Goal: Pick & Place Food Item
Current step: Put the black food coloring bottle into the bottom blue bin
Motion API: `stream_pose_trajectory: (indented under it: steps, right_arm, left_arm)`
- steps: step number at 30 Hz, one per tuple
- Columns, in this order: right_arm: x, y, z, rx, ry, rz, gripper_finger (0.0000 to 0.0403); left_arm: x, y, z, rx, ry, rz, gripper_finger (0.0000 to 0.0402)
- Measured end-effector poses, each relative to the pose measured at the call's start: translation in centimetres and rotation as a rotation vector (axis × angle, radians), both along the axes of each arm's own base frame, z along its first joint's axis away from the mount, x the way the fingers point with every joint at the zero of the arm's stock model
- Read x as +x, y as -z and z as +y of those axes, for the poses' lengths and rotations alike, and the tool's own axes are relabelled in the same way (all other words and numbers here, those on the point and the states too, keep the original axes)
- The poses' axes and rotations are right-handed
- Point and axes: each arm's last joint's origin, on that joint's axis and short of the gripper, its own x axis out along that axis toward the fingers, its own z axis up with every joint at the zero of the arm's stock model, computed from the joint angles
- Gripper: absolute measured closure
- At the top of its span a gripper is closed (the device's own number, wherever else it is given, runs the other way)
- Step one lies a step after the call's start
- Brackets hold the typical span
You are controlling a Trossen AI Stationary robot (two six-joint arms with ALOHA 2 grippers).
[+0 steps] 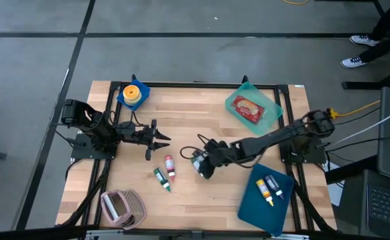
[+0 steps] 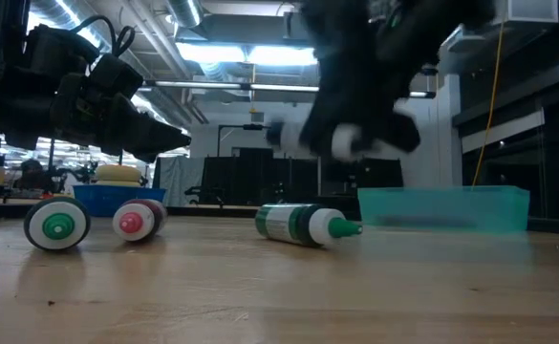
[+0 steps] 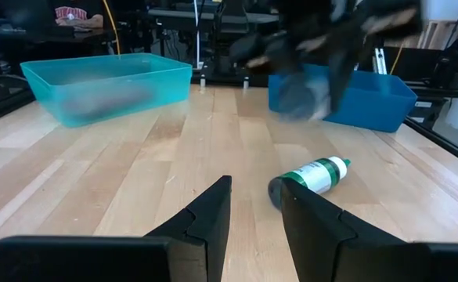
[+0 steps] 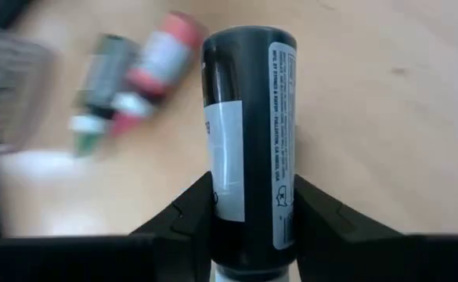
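My right gripper [image 1: 205, 167] is shut on a dark bottle [image 4: 248, 117] with a white label, held above the middle of the table. A green-and-white bottle [image 2: 303, 225] lies on its side on the wood below it. A red bottle [image 1: 170, 165] and a green bottle [image 1: 161, 179] lie side by side to the left. My left gripper [image 1: 158, 139] hangs open at the table's left, level, nothing between its fingers [image 3: 213, 211]. My right gripper pinches the dark bottle's body between its two fingers, one on each long side [image 4: 214, 205]. The fingers slant down from the table's right and lie along the bottle. Its far end [image 4: 248, 39] points away from the wrist. The bottle is lifted clear of the table.
A teal tray [image 1: 273, 113] with a red packet stands at the far right. A blue tray [image 1: 251, 207] holding a small yellow bottle and a small dark one sits near right. A blue bowl [image 1: 124, 100] with a yellow thing is far left, a pink basket [image 1: 123, 207] near left.
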Motion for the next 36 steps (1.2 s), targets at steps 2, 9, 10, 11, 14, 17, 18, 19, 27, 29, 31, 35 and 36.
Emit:
stream_pose_trajectory:
  steps: [2,9,10,11,14,17,18,19,27,29,31,35,36]
  right_arm:
    - [-0.6,-1.3,1.1,0.028,-0.02,-0.042,0.0279]
    - [-3.4,-3.7,6.0,0.137,-0.057,-0.121,0.0279]
    - [-3.9,-3.7,6.8,0.151,-0.053,-0.121,0.0279]
    - [-4.3,-3.7,7.5,0.165,-0.048,-0.119,0.0279]
    - [-5.8,-3.6,9.5,0.221,-0.019,-0.107,0.0279]
    - [-7.6,-3.3,11.3,0.259,0.021,-0.073,0.0279]
    - [-8.2,-3.2,11.9,0.27,0.034,-0.062,0.0279]
    - [-8.8,-3.1,12.5,0.281,0.049,-0.049,0.0279]
    - [-14.2,-2.2,15.4,0.307,0.204,0.031,0.0279]
    - [-15.3,-1.9,15.7,0.311,0.237,0.06,0.0279]
    - [-16.4,-1.7,15.9,0.311,0.262,0.09,0.0279]
    - [-18.0,-1.4,16.1,0.312,0.32,0.152,0.0279]
    - [-18.3,-1.3,16.1,0.311,0.326,0.177,0.0279]
  left_arm:
    - [0.0,0.0,0.0,0.0,0.0,0.003,0.0293]
    - [0.0,0.1,0.0,0.007,0.001,0.01,0.0293]
    - [0.0,0.1,0.0,0.007,0.001,0.011,0.0293]
    - [0.0,0.1,0.0,0.006,0.001,0.012,0.0293]
    - [0.0,0.1,0.0,0.005,0.001,0.014,0.0293]
    - [0.0,0.1,0.0,0.001,0.001,0.014,0.0293]
    - [0.0,0.1,0.0,-0.002,0.0,0.014,0.0293]
    - [0.0,0.1,0.0,-0.005,0.0,0.014,0.0293]
    - [0.0,0.1,0.0,-0.007,-0.001,0.014,0.0293]
    - [0.0,0.1,0.0,-0.008,-0.001,0.014,0.0293]
    - [0.0,0.1,0.0,-0.008,-0.001,0.014,0.0293]
    - [0.0,0.1,0.0,-0.007,-0.001,0.014,0.0293]
    - [0.0,0.1,0.0,-0.008,0.0,0.014,0.0293]
